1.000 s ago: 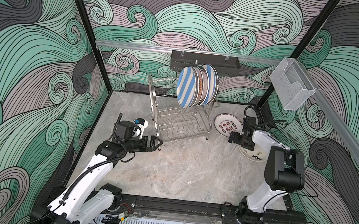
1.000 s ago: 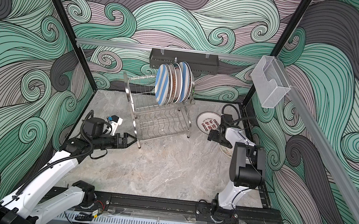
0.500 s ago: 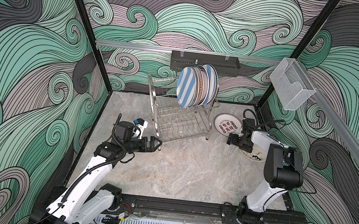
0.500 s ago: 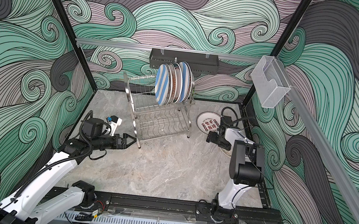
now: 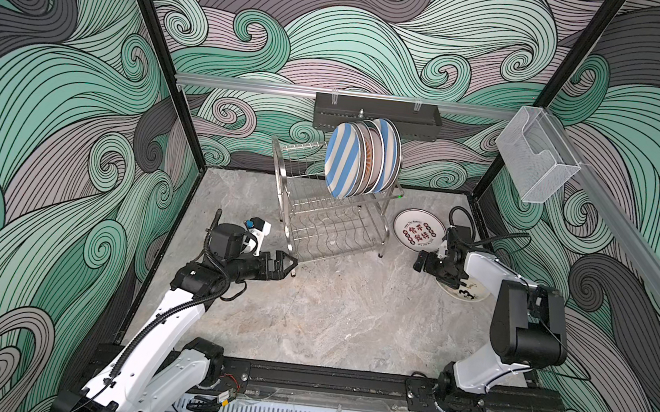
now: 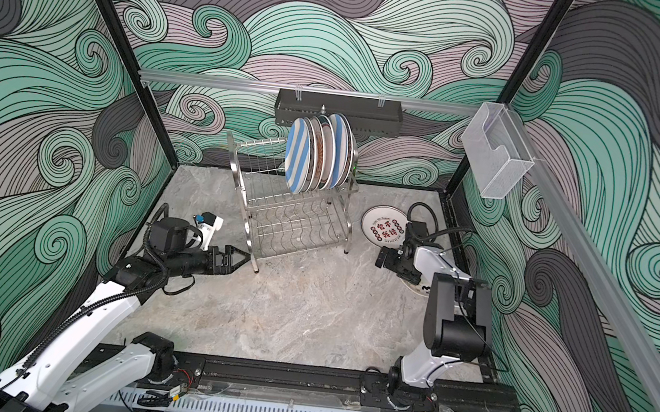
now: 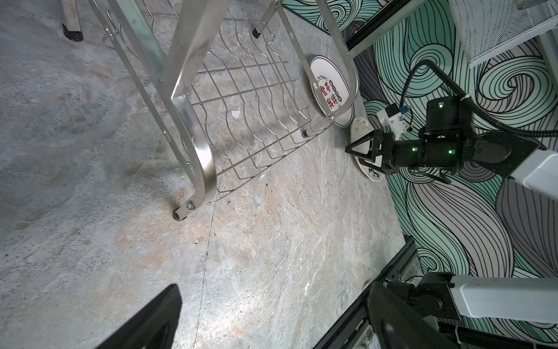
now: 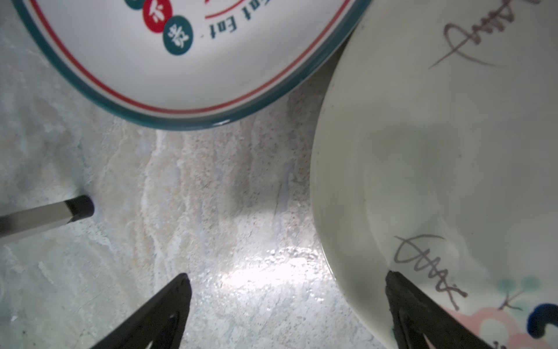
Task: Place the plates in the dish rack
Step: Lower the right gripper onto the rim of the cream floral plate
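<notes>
The steel dish rack (image 5: 334, 224) (image 6: 296, 228) stands at the back middle in both top views, with several plates (image 5: 360, 156) upright in its upper tier. A plate with red and black characters (image 5: 420, 230) (image 8: 187, 60) lies flat to the right of the rack. Beside it lies a cream plate with small drawings (image 5: 467, 292) (image 8: 437, 166). My right gripper (image 5: 424, 263) (image 8: 287, 278) hangs open low over that cream plate's rim: one finger over the plate, the other over bare table. My left gripper (image 5: 288, 267) (image 7: 274, 302) is open and empty by the rack's front left foot (image 7: 181, 213).
A black perforated tray (image 5: 375, 115) hangs on the back rail behind the rack. A white mesh basket (image 5: 533, 161) is fixed to the right rail. A rack foot (image 8: 78, 208) stands close to the right gripper. The black frame edge (image 5: 323, 375) runs along the table's front.
My right gripper has crept a little to the left and nearer the front, still open over the cream plate's rim. The left arm has stayed put.
</notes>
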`<action>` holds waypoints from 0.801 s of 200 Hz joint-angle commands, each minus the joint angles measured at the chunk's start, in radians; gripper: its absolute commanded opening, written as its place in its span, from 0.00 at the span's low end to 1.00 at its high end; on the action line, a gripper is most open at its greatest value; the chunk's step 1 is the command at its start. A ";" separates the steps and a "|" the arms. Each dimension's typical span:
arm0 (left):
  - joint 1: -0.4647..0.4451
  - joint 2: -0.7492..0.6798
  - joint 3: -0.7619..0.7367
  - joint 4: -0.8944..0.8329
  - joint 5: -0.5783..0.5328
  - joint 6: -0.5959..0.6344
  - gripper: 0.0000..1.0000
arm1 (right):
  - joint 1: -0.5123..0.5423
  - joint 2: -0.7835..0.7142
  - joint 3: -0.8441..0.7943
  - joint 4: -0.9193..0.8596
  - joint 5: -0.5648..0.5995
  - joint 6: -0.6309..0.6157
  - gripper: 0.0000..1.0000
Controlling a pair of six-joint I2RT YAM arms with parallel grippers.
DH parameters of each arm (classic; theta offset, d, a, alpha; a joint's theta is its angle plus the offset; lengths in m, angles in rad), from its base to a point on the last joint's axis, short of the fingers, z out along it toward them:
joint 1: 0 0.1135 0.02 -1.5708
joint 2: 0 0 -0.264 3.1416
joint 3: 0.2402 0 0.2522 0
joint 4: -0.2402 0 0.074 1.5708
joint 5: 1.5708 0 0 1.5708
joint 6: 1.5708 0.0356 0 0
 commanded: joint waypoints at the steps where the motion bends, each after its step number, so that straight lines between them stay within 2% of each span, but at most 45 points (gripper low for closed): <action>1: -0.008 -0.011 0.003 0.004 -0.004 0.003 0.99 | 0.051 -0.042 -0.057 -0.046 -0.098 0.045 1.00; 111: -0.008 -0.011 -0.005 -0.001 -0.008 0.021 0.99 | 0.334 -0.318 -0.288 -0.007 -0.221 0.204 0.99; 145: -0.009 -0.010 -0.010 0.009 -0.006 0.011 0.99 | 0.448 -0.374 -0.352 0.071 -0.254 0.309 0.99; 160: -0.012 -0.011 -0.017 0.013 -0.007 0.005 0.99 | 0.514 -0.375 -0.386 0.159 -0.273 0.371 0.99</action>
